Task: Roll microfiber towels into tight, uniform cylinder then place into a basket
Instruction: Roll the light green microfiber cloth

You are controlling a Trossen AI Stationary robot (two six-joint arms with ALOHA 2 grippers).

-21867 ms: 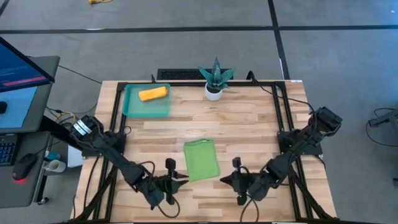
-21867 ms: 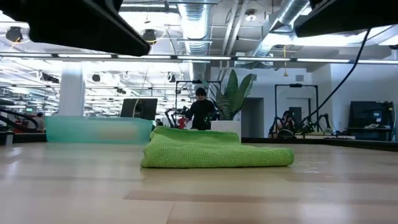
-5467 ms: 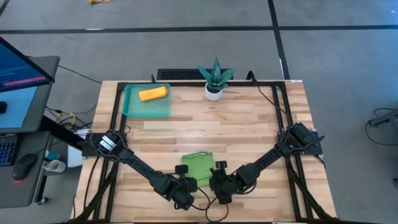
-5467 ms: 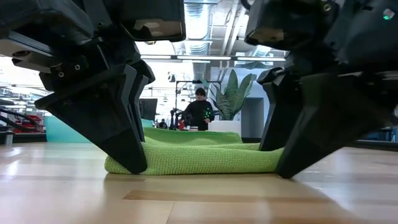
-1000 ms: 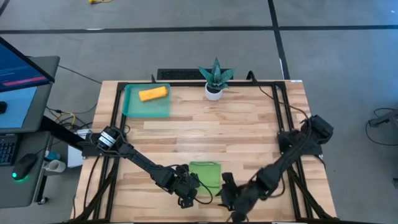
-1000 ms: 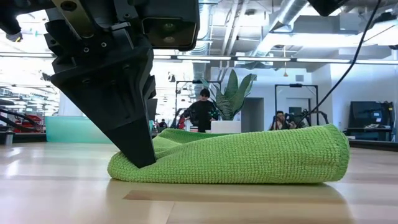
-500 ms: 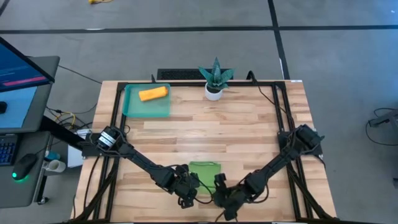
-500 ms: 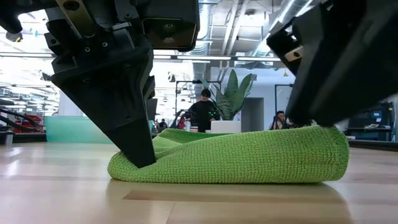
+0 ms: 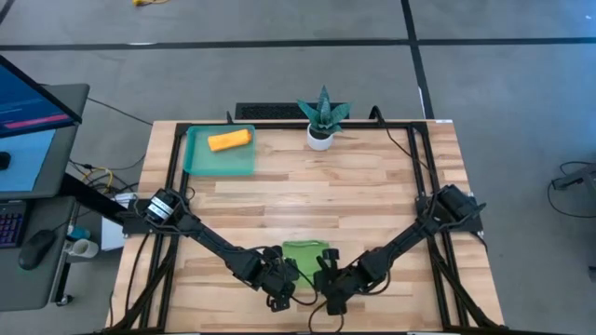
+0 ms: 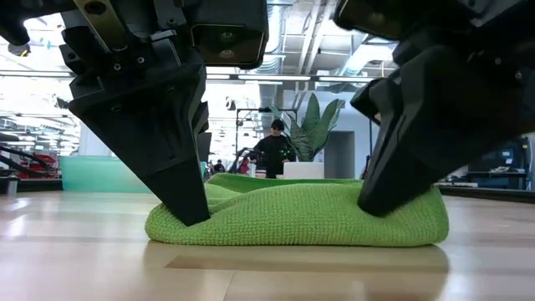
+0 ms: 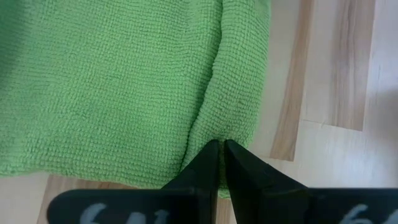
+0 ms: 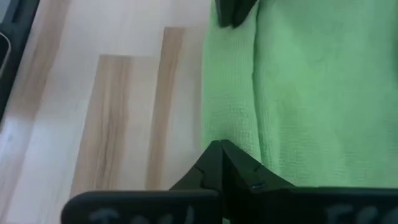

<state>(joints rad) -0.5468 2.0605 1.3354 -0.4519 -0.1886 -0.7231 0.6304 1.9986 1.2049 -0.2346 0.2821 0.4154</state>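
Note:
The lime green towel [image 9: 305, 253] lies on the table near its front edge, with its near edge turned over into a thick fold [image 10: 292, 221]. My left gripper [image 9: 284, 279] is shut at the fold's left end. My right gripper [image 9: 326, 277] is shut at its right end. A rolled orange towel [image 9: 229, 140] rests in the teal basket [image 9: 197, 163] at the far left. My left gripper pinches the left end of the towel's folded near edge [image 11: 217, 127] between its fingertips, slanting down from the near left. The fold stays on the table. My right gripper pinches the right end of the same fold [image 12: 230, 134], slanting down from the near right, and the cloth dents under the fingers [image 10: 380, 201].
A small white pot with a spiky green plant [image 9: 322, 119] stands at the far edge. A black frame rail [image 9: 421, 186] runs along the table's sides. Bare wood [image 9: 317, 191] lies between the green towel and the basket.
My right gripper has come down and toward the table's left onto the towel's right end, and has shut there. That end, which stood puffed up, is now pressed lower and drawn in. My left gripper has also come down onto the towel's left end and shut there.

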